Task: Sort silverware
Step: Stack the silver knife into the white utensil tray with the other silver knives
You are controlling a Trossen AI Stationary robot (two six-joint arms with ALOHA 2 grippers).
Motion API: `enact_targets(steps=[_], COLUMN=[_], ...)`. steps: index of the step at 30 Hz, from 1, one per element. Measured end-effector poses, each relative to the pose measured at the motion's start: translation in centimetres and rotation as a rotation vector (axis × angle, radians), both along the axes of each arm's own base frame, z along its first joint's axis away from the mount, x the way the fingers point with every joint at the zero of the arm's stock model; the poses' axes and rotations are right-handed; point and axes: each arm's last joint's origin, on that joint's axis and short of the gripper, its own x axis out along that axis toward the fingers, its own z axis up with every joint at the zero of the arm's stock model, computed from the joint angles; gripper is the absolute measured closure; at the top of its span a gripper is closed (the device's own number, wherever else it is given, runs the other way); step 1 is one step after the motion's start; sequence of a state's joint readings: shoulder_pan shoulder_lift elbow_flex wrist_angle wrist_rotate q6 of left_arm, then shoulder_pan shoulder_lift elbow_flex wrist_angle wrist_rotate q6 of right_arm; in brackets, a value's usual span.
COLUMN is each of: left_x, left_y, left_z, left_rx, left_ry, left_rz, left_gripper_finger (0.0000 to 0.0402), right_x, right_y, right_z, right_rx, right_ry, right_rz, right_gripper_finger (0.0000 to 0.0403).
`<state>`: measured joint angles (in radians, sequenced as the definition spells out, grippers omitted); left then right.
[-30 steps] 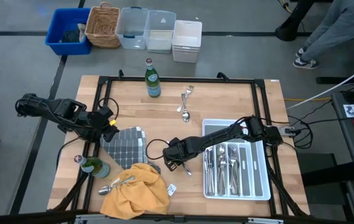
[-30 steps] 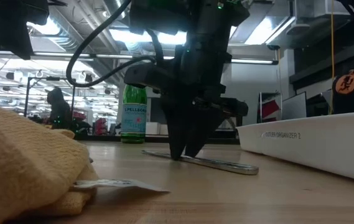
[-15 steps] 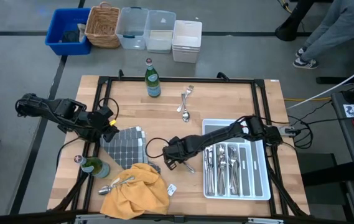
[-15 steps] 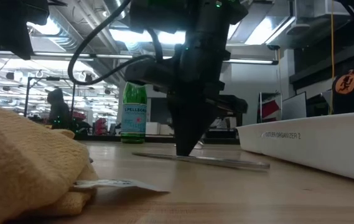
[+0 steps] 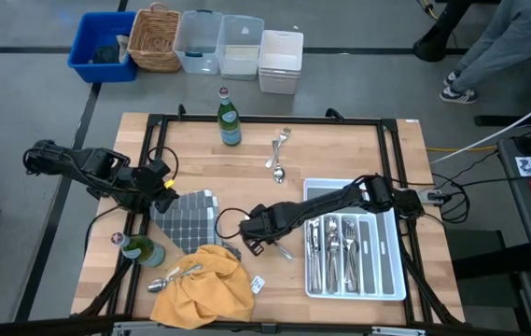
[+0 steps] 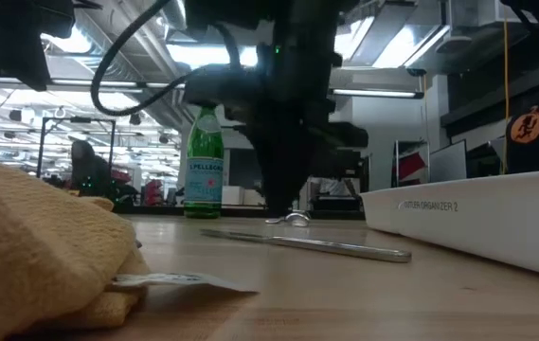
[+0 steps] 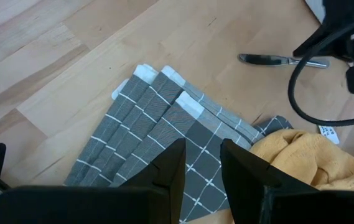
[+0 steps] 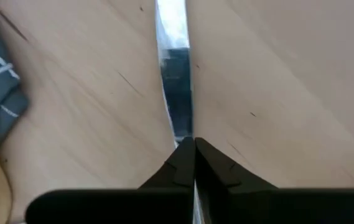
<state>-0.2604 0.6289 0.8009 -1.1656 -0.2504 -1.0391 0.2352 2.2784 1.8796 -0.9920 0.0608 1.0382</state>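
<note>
Knife [image 6: 307, 244] lies flat on the surface beside the white tray [image 5: 391, 280]; my right claw [image 5: 254, 240] is closed just above it, and I have yet to lift it trayward.

Even overhead light, bright; the desk [image 5: 340, 154] shows only soft short shadows. From desk height, ceiling strip lights [image 6: 155, 87] glare and backlight the arm into a dark silhouette; the yellow cloth [image 6: 32, 246] up close is out of focus. Right wrist view is fairly sharp, the knife [image 8: 175, 74] clear, reflecting light.
</note>
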Motion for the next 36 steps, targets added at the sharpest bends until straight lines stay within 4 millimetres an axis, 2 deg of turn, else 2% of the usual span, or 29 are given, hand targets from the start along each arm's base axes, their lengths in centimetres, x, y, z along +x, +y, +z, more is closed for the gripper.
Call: enact_targets(steps=[6,11,15,19,25,30,36], left_x=[0.0,0.0,0.0,0.0,0.0,0.0,0.0], left_y=[0.0,0.0,0.0,0.0,0.0,0.0,0.0], left_z=[0.0,0.0,0.0,0.0,0.0,0.0,0.0], left_rx=[0.001,0.001,0.001,0.013,0.014,0.014,0.014], left_ry=[0.0,0.0,0.0,0.002,0.002,0.003,0.002], left_rz=[-0.002,-0.002,-0.002,-0.018,-0.021,-0.02,-0.02], left_gripper_finger=[0.0314,0.0314,0.0314,0.0314,0.0314,0.0314,0.0314], right_x=[-0.1,0.3,0.3,0.4,0.0,0.0,0.6], right_y=[0.0,0.1,0.2,0.0,-0.1,-0.1,0.1], right_z=[2.2,2.8,2.8,2.8,1.3,-0.9,-1.5], right_rx=[0.001,0.027,0.042,0.078,0.065,0.053,0.055], right_ry=[0.035,-0.007,-0.005,0.002,0.035,0.073,0.029], right_rz=[0.001,0.005,0.007,0.008,0.005,0.017,0.058], right_gripper_finger=[0.0398,0.0391,0.0365,0.032,0.0269,0.0267,0.0271])
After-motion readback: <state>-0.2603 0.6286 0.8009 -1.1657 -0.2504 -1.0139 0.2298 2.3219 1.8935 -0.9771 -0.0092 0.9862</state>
